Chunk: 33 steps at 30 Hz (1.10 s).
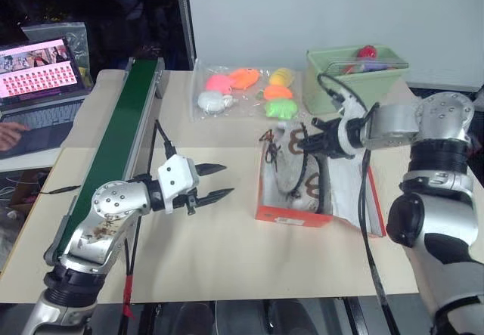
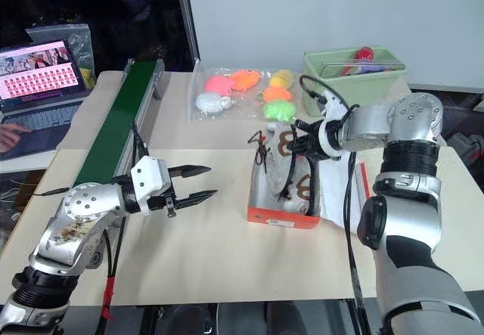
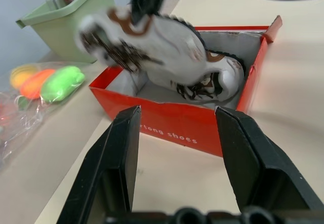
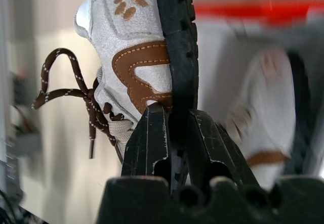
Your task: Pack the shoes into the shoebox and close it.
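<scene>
Left gripper (image 1: pixel 215 181) hovers released beside the shoebox (image 1: pixel 291 215); right gripper (image 4: pixel 172 133), seen from its wrist, clenches a shoe's (image 4: pixel 134 52) sole above the boxed shoe (image 3: pixel 223 80).

Left tool (image 3: pixel 177 133) gapes before red shoebox (image 3: pixel 167 128); one sneaker (image 3: pixel 152 52) above it, another sneaker (image 3: pixel 223 80) inside.

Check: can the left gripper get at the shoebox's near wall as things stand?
Probably yes. The left gripper is open, aimed at the shoebox, with bare table between; the right gripper holds a shoe above the box.
</scene>
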Each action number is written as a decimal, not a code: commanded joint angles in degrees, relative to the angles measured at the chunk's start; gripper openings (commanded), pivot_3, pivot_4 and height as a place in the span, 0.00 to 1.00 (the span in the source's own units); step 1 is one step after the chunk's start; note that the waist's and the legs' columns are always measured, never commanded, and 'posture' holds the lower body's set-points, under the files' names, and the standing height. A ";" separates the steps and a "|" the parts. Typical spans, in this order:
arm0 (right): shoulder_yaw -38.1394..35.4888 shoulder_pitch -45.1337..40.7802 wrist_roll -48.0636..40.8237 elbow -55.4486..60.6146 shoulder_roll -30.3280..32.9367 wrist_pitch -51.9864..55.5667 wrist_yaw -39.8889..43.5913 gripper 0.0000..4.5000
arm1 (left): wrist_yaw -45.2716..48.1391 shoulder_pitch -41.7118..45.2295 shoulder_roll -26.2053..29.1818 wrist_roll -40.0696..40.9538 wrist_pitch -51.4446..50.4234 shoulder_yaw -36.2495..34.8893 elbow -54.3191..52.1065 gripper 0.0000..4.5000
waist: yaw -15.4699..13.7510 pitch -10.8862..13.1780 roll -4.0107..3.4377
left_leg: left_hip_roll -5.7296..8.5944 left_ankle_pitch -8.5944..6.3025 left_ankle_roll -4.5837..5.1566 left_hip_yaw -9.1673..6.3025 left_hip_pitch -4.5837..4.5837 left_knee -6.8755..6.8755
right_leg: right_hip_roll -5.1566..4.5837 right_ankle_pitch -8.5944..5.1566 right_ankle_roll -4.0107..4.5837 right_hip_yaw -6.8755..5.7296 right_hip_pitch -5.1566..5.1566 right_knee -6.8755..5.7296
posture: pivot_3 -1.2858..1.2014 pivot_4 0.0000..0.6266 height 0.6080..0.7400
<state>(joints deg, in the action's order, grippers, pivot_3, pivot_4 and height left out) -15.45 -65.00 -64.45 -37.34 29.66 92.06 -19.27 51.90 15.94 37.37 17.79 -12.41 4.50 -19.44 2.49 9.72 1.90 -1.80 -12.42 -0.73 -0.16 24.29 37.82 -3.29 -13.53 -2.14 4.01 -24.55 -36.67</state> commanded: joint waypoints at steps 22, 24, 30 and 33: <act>3.01 5.05 24.42 -1.67 -9.90 -9.60 16.53 0.46 | -4.02 -0.73 1.08 -1.56 -2.03 -1.27 -7.22 0.57 | 0.25 -0.05 0.04 | -0.02 0.00 -0.01 0.00 -0.53 0.01 | 0.04 0.00 -0.01 0.02 0.42 -0.04 | 0.52 0.24 0.92; 2.82 4.32 25.72 -0.47 -9.94 -9.52 17.51 0.62 | -3.96 -0.64 1.06 -1.59 -1.90 -1.29 -6.98 0.57 | 0.21 -0.05 0.03 | -0.02 0.00 -0.01 0.00 -0.53 0.02 | 0.06 0.00 -0.01 0.02 0.39 -0.07 | 0.52 0.24 0.92; -3.11 1.97 25.48 9.83 -9.24 -3.69 17.89 0.84 | -2.82 0.13 0.46 -1.71 -0.63 -0.53 -5.38 0.57 | 0.06 -0.03 0.01 | -0.02 0.00 -0.01 -0.01 -0.28 0.02 | 0.05 0.00 -0.01 0.03 0.16 -0.08 | 0.52 0.24 0.92; -7.56 1.76 25.51 15.82 -9.47 0.04 16.95 0.84 | -2.26 0.62 0.01 -1.69 -0.07 -0.09 -4.56 0.57 | -0.01 -0.03 0.01 | -0.02 0.00 -0.01 -0.02 -0.22 0.02 | 0.04 0.00 -0.01 0.01 0.13 -0.07 | 0.52 0.24 0.92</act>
<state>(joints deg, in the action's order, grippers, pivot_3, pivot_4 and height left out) -19.90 -61.87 -38.45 -26.58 19.58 89.97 -1.91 49.18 15.48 37.67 15.97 -14.11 4.52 -23.61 2.48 9.69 1.91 -1.83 -12.42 -0.74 -0.19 24.10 37.84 -3.25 -13.54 -2.15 4.01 -24.42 -36.75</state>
